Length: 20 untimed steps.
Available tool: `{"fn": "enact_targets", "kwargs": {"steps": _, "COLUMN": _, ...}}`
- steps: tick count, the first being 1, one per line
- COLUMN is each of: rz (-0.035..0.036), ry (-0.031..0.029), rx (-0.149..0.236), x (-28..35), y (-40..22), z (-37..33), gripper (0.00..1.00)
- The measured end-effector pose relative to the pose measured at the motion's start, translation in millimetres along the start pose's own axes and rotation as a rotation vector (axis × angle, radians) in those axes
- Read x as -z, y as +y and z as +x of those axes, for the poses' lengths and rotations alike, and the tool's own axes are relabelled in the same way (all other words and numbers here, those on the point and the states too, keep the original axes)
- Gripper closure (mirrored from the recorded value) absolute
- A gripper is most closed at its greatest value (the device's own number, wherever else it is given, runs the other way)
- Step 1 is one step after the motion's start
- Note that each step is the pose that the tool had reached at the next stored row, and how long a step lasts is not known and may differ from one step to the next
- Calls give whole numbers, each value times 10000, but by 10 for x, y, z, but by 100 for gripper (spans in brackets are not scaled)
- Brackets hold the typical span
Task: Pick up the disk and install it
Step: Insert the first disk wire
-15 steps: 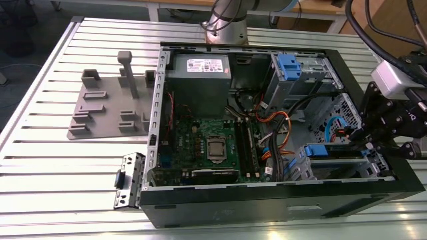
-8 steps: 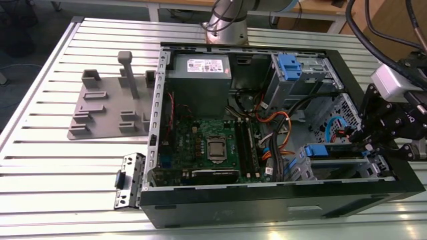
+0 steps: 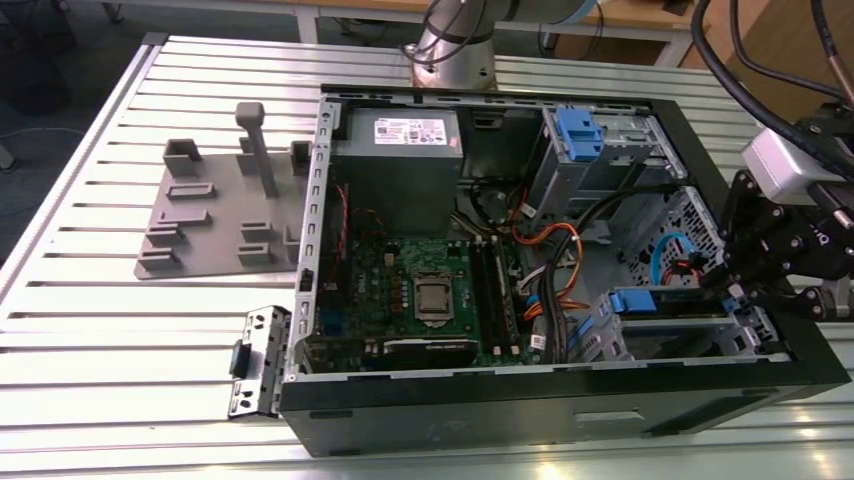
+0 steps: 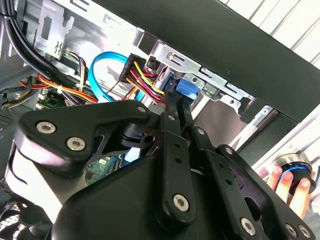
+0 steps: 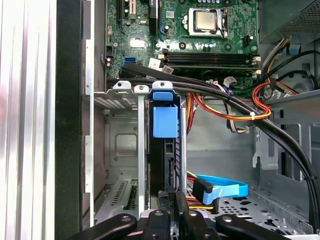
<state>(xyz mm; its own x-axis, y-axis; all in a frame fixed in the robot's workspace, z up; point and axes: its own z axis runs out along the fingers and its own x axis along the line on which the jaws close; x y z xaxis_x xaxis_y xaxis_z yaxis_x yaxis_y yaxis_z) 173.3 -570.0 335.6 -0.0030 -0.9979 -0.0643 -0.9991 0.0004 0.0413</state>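
The claw (image 5: 172,212) is pinched on the disk (image 5: 165,150). The disk stands on its edge inside a metal slot of the open computer case (image 3: 747,385), near its front corner.

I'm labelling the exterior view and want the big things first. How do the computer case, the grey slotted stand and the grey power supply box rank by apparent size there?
Largest to smallest, as they look:
1. Computer case
2. Grey slotted stand
3. Grey power supply box

The stand and the box look fairly close, so that order is less sure.
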Motion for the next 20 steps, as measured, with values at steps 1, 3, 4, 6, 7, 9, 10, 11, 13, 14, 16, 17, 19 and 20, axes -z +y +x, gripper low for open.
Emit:
{"fn": "enact_targets", "kwargs": {"steps": 1, "rz": 0, "ry": -1, "rx": 0, "x": 0, "y": 0, "z": 0, "gripper": 84}}
{"fn": "enact_targets", "kwargs": {"steps": 3, "rz": 0, "ry": -2, "rx": 0, "x": 0, "y": 0, "z": 0, "gripper": 84}}
{"fn": "enact_targets", "kwargs": {"steps": 4, "rz": 0, "ry": -3, "rx": 0, "x": 0, "y": 0, "z": 0, "gripper": 84}}
{"fn": "enact_targets", "kwargs": {"steps": 6, "rz": 0, "ry": -4, "rx": 0, "x": 0, "y": 0, "z": 0, "gripper": 84}}
{"fn": "enact_targets", "kwargs": {"steps": 7, "rz": 0, "ry": -4, "rx": 1, "x": 0, "y": 0, "z": 0, "gripper": 84}}
{"fn": "enact_targets", "kwargs": {"steps": 9, "rz": 0, "ry": -5, "rx": 0, "x": 0, "y": 0, "z": 0, "gripper": 84}}
{"fn": "enact_targets", "kwargs": {"steps": 10, "rz": 0, "ry": -7, "rx": 0, "x": 0, "y": 0, "z": 0, "gripper": 84}}
{"fn": "enact_targets", "kwargs": {"steps": 11, "rz": 0, "ry": -7, "rx": 0, "x": 0, "y": 0, "z": 0, "gripper": 84}}
{"fn": "enact_targets", "kwargs": {"steps": 13, "rz": 1, "ry": -10, "rx": 0, "x": -1, "y": 14, "z": 0, "gripper": 84}}
{"fn": "enact_targets", "kwargs": {"steps": 14, "rz": 1, "ry": -10, "rx": 1, "x": -1, "y": 25, "z": 0, "gripper": 84}}
{"fn": "enact_targets", "kwargs": {"steps": 16, "rz": 1, "ry": -11, "rx": 0, "x": -2, "y": 44, "z": 1, "gripper": 84}}
{"fn": "enact_targets", "kwargs": {"steps": 17, "rz": 2, "ry": -12, "rx": 0, "x": -4, "y": 50, "z": 1, "gripper": 84}}
{"fn": "enact_targets", "kwargs": {"steps": 19, "rz": 2, "ry": -12, "rx": 1, "x": -6, "y": 64, "z": 1, "gripper": 84}}
{"fn": "enact_targets", "kwargs": {"steps": 20, "rz": 2, "ry": -12, "rx": 0, "x": -9, "y": 71, "z": 1, "gripper": 84}}
